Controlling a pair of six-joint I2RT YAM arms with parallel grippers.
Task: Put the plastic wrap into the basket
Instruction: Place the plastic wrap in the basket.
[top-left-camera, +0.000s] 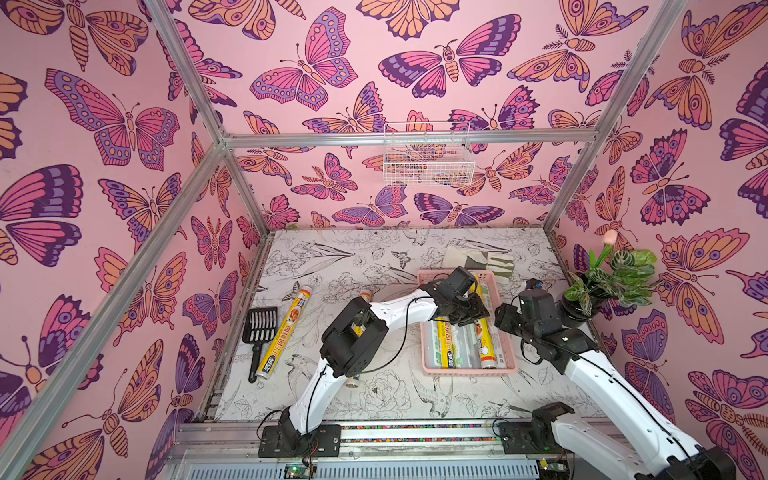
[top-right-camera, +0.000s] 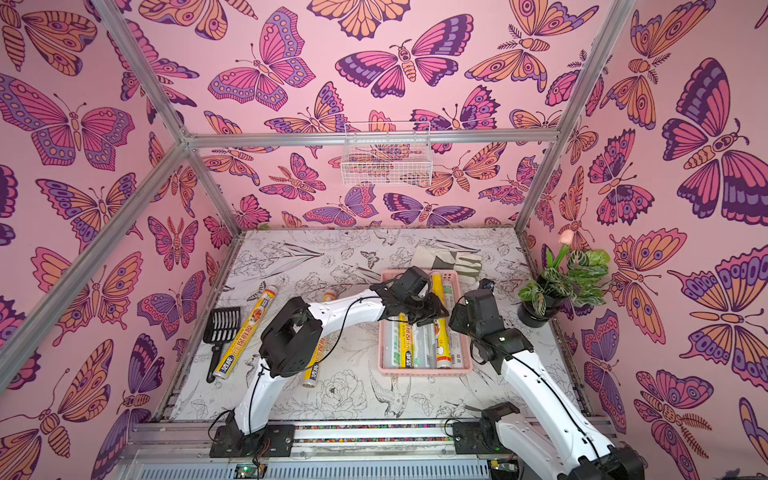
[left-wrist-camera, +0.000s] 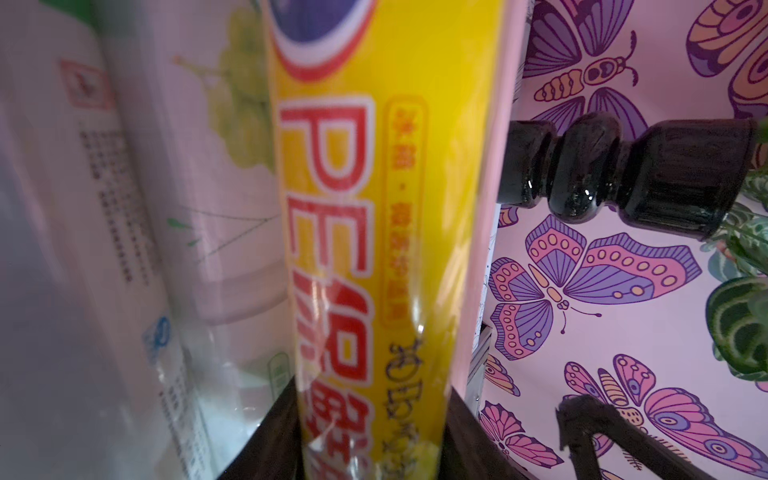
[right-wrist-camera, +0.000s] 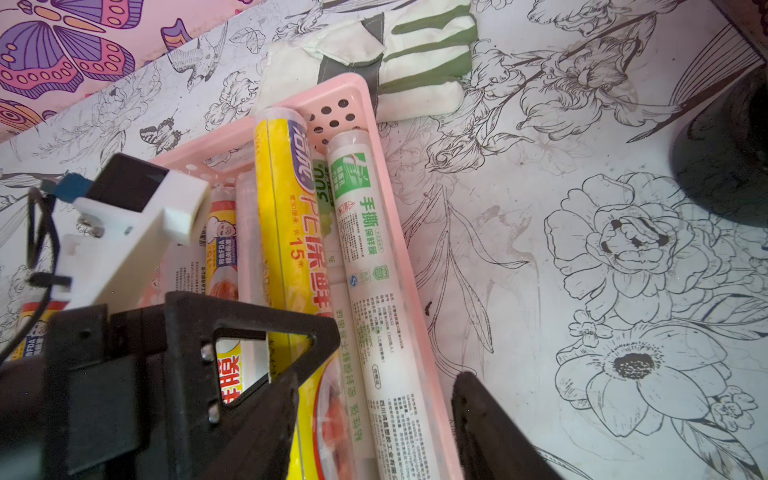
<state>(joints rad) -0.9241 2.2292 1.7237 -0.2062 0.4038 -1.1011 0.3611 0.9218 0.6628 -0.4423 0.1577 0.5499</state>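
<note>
Left of the basket (top-left-camera: 469, 371), two more lie loose on the table (top-left-camera: 374, 257): a far-left roll (top-left-camera: 281, 330) and a nearer roll (top-right-camera: 316, 363) partly under the left arm (top-left-camera: 395, 307). In the basket, the left gripper (left-wrist-camera: 374, 386) is opening around a yellow roll (left-wrist-camera: 374, 208) atop the stack (right-wrist-camera: 365, 232). The right gripper (right-wrist-camera: 380, 382), jaws apart and empty, is at the right rim. Likely trouble: the roll slips over the rim on release, or the crowded arms clash. A glove (top-left-camera: 478, 259) lies beyond the basket.

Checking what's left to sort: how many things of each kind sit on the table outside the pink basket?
yellow plastic wrap rolls: 2 (one partly under the left arm)
black scoop: 1
striped glove: 1
potted plant: 1
Total: 5
</note>
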